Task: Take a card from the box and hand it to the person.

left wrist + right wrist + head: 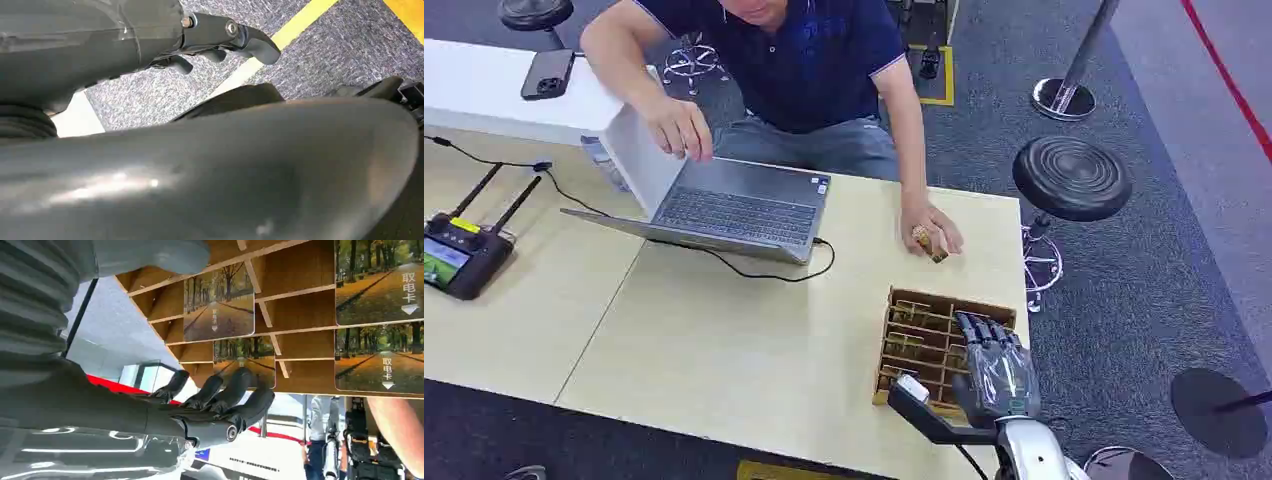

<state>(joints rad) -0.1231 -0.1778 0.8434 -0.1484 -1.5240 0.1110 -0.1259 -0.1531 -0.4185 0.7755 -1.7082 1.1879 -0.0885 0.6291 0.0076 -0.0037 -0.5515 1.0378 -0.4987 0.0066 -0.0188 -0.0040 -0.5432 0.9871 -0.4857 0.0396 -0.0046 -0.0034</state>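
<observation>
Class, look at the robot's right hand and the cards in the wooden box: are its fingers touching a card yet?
Cannot tell. In the right wrist view the fingers overlap a card, but no contact or gap shows plainly; the head view has the right hand over the box.

Head view evenly lit, soft shadows under the laptop (724, 205) on the counter (724, 340); left wrist view dim and blurred up close, dull glare streaks; right wrist view sharp on cards (218, 304), bright background washed out.
</observation>
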